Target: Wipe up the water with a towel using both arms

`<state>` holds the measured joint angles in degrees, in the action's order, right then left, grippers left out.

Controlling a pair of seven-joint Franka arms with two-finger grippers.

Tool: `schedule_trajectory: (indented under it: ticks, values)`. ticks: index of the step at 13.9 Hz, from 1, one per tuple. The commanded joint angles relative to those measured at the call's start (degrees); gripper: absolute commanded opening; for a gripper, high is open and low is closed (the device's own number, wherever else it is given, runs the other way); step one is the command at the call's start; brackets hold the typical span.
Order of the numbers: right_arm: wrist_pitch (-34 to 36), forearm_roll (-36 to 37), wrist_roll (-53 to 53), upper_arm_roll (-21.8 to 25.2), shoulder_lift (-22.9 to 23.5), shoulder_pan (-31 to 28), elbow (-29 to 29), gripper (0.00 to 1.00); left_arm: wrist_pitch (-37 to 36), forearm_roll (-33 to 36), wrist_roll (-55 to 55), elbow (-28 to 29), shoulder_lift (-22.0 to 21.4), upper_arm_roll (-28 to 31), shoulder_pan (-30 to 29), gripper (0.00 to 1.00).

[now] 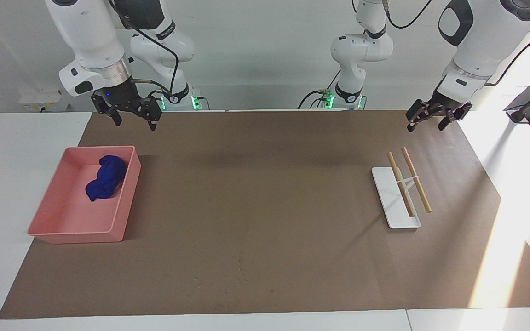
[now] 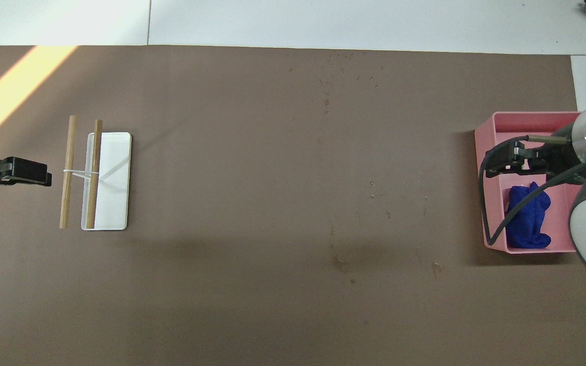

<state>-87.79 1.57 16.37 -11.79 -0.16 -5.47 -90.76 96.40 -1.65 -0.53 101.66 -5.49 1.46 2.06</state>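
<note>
Arms are hanging raised, both idle: I'm keeping my right gripper (image 1: 130, 115), jaws wide and empty, over the mat near the pink plastic tray (image 1: 62, 232) cradling the crumpled royal-blue towel (image 1: 106, 177); left gripper (image 1: 433, 118) is waiting wide.

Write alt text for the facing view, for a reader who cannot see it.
A blue towel lies bundled in a pink tray on a brown mat, with the open right gripper raised above the mat near the tray. The open left gripper waits over the mat near a white tray with two wooden sticks.
</note>
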Motion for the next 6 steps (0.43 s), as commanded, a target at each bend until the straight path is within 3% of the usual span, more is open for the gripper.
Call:
schedule_trajectory:
  ticks: [1, 6]
  values:
    - [1.4, 0.72, -0.99, -0.43, 0.25, -0.16, 1.12, 1.0, -0.86, -0.38, 0.62, 0.38, -1.02, 0.48, 0.49, 1.0]
    - [0.87, 0.1, -0.99, -0.34, 0.16, -0.24, 0.85, 1.0, -0.86, -0.38, 0.62, 0.38, -1.02, 0.48, 0.4, 1.0]
